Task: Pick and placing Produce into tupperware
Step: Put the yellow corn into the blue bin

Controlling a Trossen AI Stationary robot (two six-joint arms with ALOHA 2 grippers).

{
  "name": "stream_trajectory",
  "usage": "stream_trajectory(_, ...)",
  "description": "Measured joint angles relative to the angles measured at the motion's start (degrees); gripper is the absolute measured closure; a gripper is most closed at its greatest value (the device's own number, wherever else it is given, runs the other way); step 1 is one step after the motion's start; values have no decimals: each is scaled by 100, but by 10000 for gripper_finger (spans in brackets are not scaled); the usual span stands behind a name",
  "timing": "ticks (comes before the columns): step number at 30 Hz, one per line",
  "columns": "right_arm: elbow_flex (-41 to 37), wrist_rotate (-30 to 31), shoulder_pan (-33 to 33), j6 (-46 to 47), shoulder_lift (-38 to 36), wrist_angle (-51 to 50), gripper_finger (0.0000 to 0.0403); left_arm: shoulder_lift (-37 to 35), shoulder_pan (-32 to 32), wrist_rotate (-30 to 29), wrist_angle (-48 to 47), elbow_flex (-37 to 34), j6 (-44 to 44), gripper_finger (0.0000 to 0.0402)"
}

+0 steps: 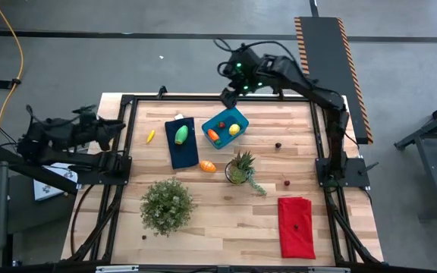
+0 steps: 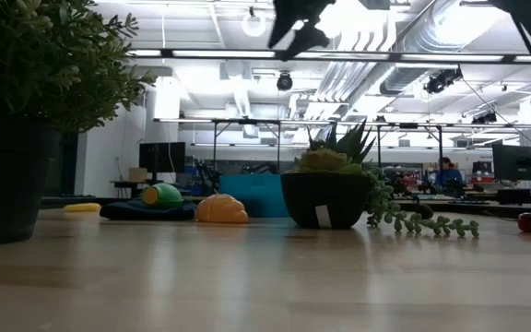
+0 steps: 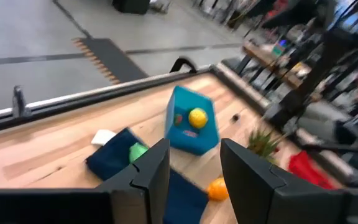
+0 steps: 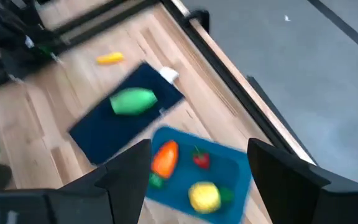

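The blue tupperware (image 1: 226, 121) stands on the table near its far edge. An orange carrot (image 4: 164, 158), a yellow lemon (image 4: 205, 196) and a small red piece (image 4: 200, 159) lie in it. A green oval (image 1: 181, 135) rests on a flat dark blue cloth (image 1: 182, 152) left of the tub. An orange oval (image 1: 208, 165) lies on the bare wood in front of the tub, and a small yellow piece (image 1: 150, 136) lies left of the cloth. My right gripper (image 4: 199, 149) hangs open above the tub's far side. My left gripper (image 3: 194, 149) is open at the table's left edge, pointing toward the tub.
A bushy potted plant (image 1: 167, 205) stands near the front. A spiky plant in a small pot (image 1: 240, 168) stands right of the orange oval. A red cloth (image 1: 296, 226) lies at the front right. Two small dark red pieces (image 1: 278, 145) (image 1: 286, 183) lie on the wood between.
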Motion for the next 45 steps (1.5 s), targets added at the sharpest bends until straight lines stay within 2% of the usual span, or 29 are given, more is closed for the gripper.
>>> stream_trajectory(8,-11,451,-259,-239,-262,-1153,147,621,0,-71,-125,-16,-1,270)
stream_trajectory(14,-15,575,-357,-400,-293,-1759,147,889,0,-55,-197,-17,-173,270)
stream_trajectory(21,-15,577,-559,-689,-325,-2060,147,993,0,105,-517,1,-419,270)
stream_trajectory(28,-16,492,-980,-826,-645,-2057,147,997,0,154,-866,328,-626,270)
stream_trajectory(35,-15,456,-1204,-846,-1109,-2057,147,1408,0,-99,-1331,1163,-615,270)
stream_trajectory(42,-15,402,-1365,-998,-1511,-2057,147,2518,0,-572,-2162,2591,-249,270)
stream_trajectory(45,-15,133,-1514,-1077,-1633,-2058,147,2954,-1,-745,-2403,3104,-17,270)
